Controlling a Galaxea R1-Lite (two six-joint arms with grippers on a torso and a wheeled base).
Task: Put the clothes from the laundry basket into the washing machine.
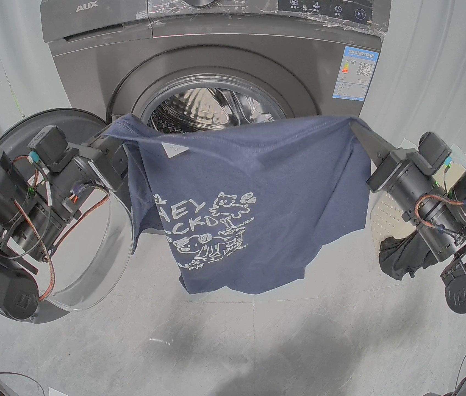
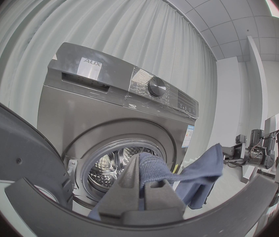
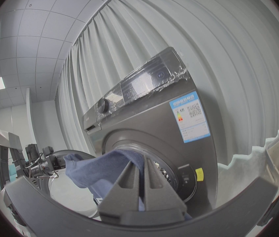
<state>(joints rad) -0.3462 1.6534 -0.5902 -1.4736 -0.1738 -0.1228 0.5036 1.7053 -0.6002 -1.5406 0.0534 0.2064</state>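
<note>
Left gripper and right gripper are each clamped on a top corner of the navy T-shirt — it hangs stretched between them (print facing out), just in front of the washing machine and its open drum.

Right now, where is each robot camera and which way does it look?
Head view: on the robot's head, looking forward and down at the washing machine; the left gripper and right gripper hold a T-shirt stretched before the drum.
Left wrist view: on the left wrist, looking along its shut fingers at the drum; the right arm shows farther off.
Right wrist view: on the right wrist, looking along its shut fingers at the machine's front; the left arm shows farther off.
All three share the T-shirt and the machine.
</note>
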